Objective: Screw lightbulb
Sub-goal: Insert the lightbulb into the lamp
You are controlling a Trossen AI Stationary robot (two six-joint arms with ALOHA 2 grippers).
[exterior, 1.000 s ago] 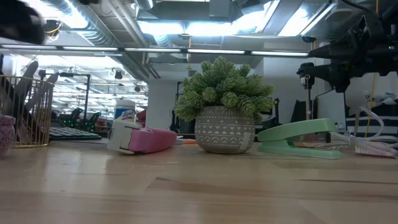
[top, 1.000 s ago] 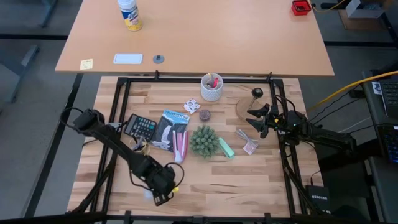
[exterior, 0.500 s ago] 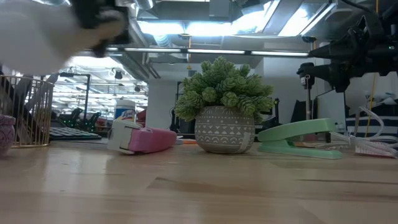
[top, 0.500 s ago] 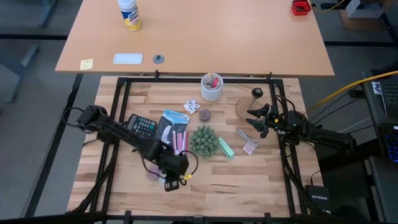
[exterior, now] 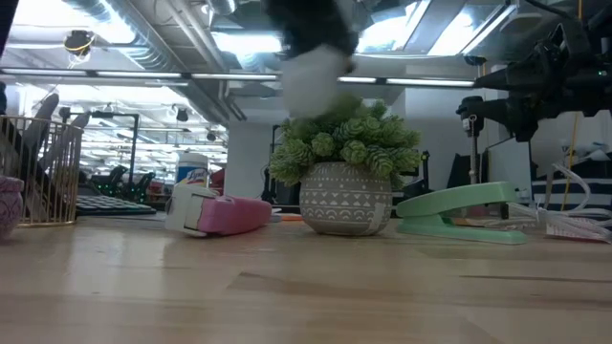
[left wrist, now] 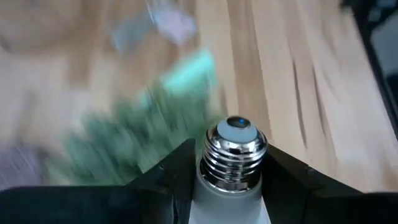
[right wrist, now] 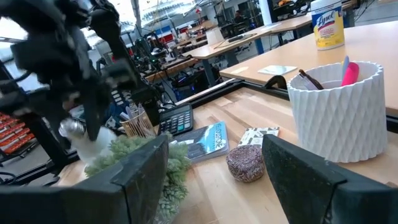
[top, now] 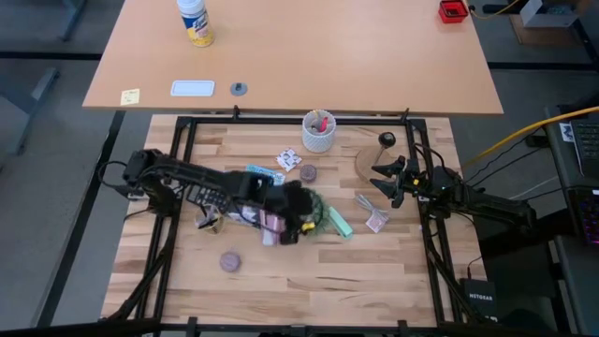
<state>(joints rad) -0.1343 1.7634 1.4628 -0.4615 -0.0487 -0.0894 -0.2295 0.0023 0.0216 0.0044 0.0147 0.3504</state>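
The lightbulb [left wrist: 231,163] is white with a silver screw base. My left gripper [top: 300,214] is shut on it, high over the potted plant [exterior: 346,196] at mid-table. In the low view the lightbulb [exterior: 316,75] shows as a white blur above the plant, and in the right wrist view the lightbulb [right wrist: 87,140] shows under the dark arm. A round wooden disc [top: 371,161] with a black socket [top: 387,140] lies at the far right. My right gripper [top: 379,179] stands open just near of the disc, with nothing between its fingers. My left gripper pinches the lightbulb's white neck [left wrist: 208,193], just behind the threads, between its two fingers [left wrist: 169,173]. The silver screw base [left wrist: 235,146] sticks out forward past the fingertips. The fingers slant down toward the table's right. The lightbulb is lifted clear, above the plant.
A pink stapler [top: 271,225], a green stapler [top: 339,223] and a calculator [top: 213,190] lie around the plant. A white cup [top: 318,131] and a brown puck [top: 307,172] sit farther back. A purple round piece [top: 229,261] lies near the front. A wire basket [exterior: 38,172] stands at the left.
My left gripper has swung from the table's near edge toward the far edge and the right, rising and rolling, and now hangs over the plant. It has stayed shut on the lightbulb, which travelled with it clear of the table.
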